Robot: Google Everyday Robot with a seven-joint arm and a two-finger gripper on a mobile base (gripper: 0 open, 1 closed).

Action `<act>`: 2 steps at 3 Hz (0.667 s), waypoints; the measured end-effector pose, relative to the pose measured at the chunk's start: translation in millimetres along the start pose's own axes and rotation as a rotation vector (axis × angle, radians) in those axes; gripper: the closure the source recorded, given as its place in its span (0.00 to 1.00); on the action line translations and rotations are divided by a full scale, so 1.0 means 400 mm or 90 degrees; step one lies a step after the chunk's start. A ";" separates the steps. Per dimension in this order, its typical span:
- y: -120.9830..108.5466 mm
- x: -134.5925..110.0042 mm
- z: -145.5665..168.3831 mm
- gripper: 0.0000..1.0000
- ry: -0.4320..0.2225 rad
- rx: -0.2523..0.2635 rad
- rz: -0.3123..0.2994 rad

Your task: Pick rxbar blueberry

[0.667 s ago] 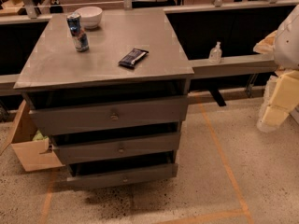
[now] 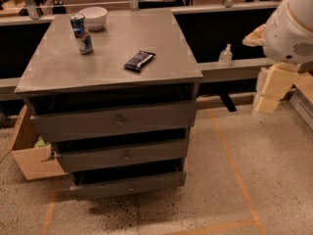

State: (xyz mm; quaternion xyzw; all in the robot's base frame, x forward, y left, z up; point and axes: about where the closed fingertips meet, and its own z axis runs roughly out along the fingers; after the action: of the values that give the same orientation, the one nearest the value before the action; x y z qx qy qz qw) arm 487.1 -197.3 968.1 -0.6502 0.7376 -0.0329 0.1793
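Observation:
The rxbar blueberry (image 2: 139, 60), a flat dark navy bar with white lettering, lies on the grey top of the drawer cabinet (image 2: 112, 72), right of centre and near the front edge. My gripper (image 2: 268, 90), cream coloured, hangs below the white arm (image 2: 291, 28) at the right edge of the camera view. It is well to the right of the cabinet, over the floor, far from the bar and holding nothing.
An upright blue and silver can (image 2: 81, 34) and a white bowl (image 2: 93, 17) stand at the cabinet's back left. A sanitizer bottle (image 2: 225, 56) sits on a ledge behind. An open cardboard box (image 2: 30, 155) is on the floor at the left. The three drawers stand slightly out.
The arm and gripper have shifted a little to the left. The bar, can and bowl have not moved.

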 end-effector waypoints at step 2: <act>-0.152 -0.126 0.070 0.00 -0.047 0.001 -0.268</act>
State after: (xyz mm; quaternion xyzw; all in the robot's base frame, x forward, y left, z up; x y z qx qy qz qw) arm 557.7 -152.4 970.3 -0.7904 0.5784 -0.0462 0.1962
